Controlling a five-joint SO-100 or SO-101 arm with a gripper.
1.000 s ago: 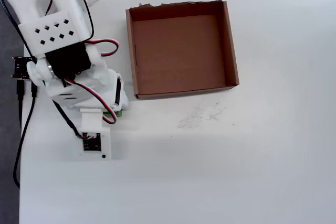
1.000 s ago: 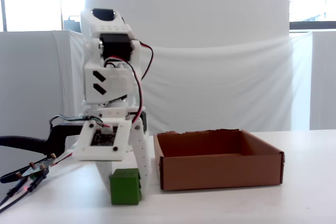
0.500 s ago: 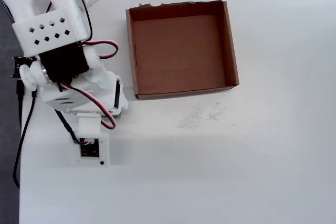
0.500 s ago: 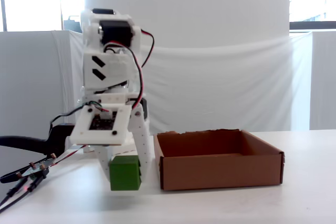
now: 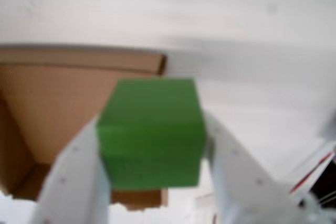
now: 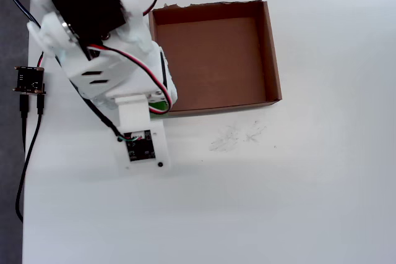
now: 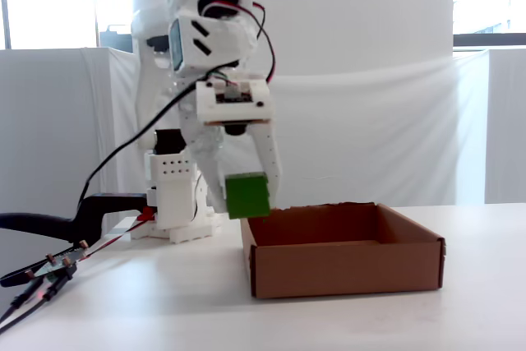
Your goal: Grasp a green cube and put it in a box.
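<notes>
Lifted clear of the table since half a second ago, the green cube (image 7: 247, 195) now hangs in the air, higher than the rim of the box (image 7: 345, 242) and just over its left wall in the fixed view. A second ago it sat on the table beside that wall. The gripper (image 7: 249, 195) has swung up and toward the box with it; in the overhead view the arm (image 6: 102, 41) now overlaps the box's (image 6: 270, 54) left edge near the front-left corner, hiding the cube except for a sliver of green (image 6: 163, 95).

In the wrist view the two white fingers (image 5: 79, 171) press on opposite faces of the cube (image 5: 151, 132), clamped on it, with the box's (image 5: 52, 103) brown floor and a corner of its wall showing beneath.

So the pick looks done and the carry is under way. The cube seems to sit only at the box's edge, so a release here could catch the wall; travelling farther toward the middle of the tray would likely be safer.
</notes>
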